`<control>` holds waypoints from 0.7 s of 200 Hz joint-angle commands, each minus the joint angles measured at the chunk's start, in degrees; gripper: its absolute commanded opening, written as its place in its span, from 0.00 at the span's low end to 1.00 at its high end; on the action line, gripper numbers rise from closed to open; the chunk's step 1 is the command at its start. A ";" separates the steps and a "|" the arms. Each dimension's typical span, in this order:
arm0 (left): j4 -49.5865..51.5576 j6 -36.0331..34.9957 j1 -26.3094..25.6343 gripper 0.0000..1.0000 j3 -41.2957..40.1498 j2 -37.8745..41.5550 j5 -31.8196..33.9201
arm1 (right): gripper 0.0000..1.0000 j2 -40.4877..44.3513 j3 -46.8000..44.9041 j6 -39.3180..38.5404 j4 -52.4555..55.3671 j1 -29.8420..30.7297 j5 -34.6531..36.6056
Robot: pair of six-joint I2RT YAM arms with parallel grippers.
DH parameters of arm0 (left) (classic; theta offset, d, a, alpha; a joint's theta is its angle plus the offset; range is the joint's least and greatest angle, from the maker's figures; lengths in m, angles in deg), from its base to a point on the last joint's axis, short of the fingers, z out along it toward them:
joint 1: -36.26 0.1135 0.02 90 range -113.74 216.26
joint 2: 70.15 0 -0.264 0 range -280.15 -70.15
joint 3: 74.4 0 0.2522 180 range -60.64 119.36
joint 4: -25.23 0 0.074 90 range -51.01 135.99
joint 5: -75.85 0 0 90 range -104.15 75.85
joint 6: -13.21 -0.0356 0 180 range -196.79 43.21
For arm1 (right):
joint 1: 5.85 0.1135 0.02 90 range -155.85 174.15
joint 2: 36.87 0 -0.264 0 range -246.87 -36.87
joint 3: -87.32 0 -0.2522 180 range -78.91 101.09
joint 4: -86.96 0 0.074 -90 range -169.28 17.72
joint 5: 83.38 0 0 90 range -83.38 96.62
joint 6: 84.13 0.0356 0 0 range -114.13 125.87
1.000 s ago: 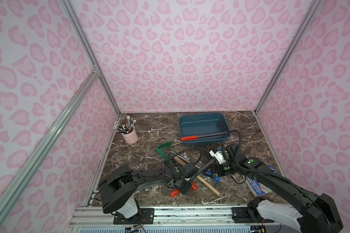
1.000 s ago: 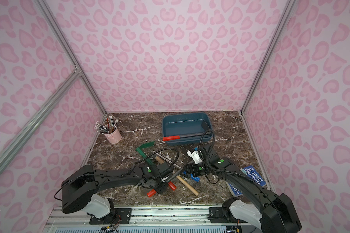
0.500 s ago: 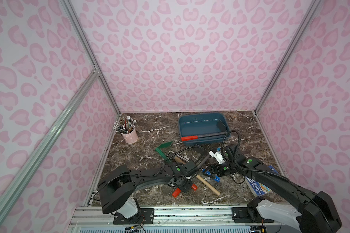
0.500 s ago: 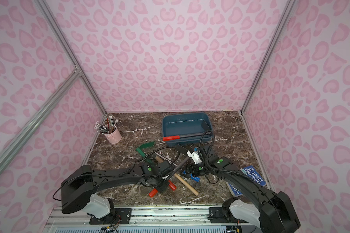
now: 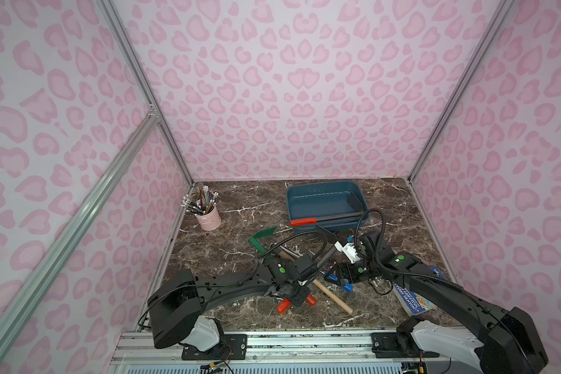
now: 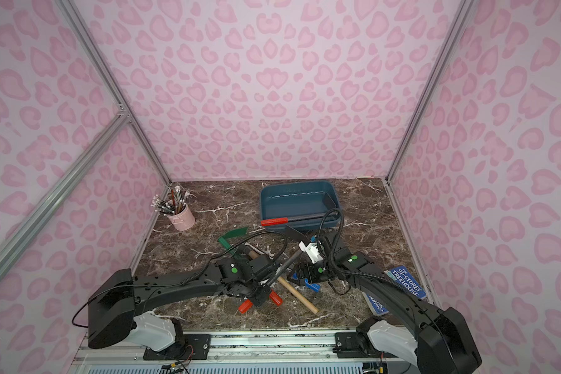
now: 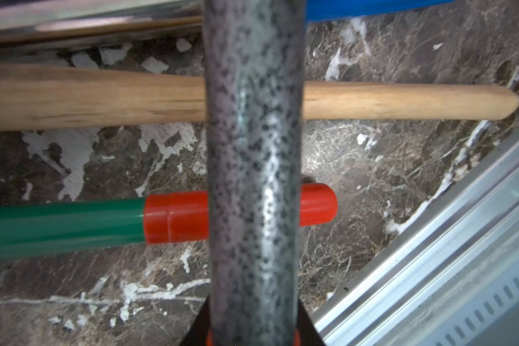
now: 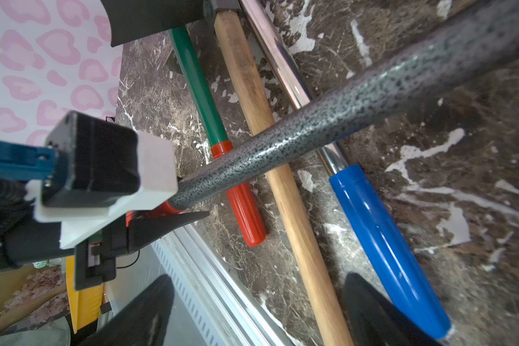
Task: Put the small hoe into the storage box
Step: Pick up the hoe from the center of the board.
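**Caller:** Where's the small hoe (image 8: 327,119)?

**Me:** In my left pincer (image 5: 297,293), clenched tight on its speckled shaft near the red grip! It slants across the wooden handle (image 7: 102,96) and the green tool (image 7: 60,227), outside the storage box (image 5: 318,207), its far end near the front rim.

**Caller:** And your right pincer (image 5: 339,280)?

**Me:** Spread wide, holding nothing, over the blue handle (image 8: 387,239).

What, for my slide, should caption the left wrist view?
Left gripper shut on the small hoe, its speckled shaft crossing over a wooden handle and a red-capped green handle on the marble table.
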 commanded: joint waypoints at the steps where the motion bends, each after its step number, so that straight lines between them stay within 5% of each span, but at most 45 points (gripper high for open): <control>1: -3.03 -1.15 0.04 0.04 1.20 0.85 2.72 | 0.93 0.29 0.16 -0.42 -0.76 0.00 0.27; 140: -1.83 -8.92 0.33 0.04 5.76 2.39 12.03 | 0.93 2.53 0.18 0.00 -1.21 0.00 2.13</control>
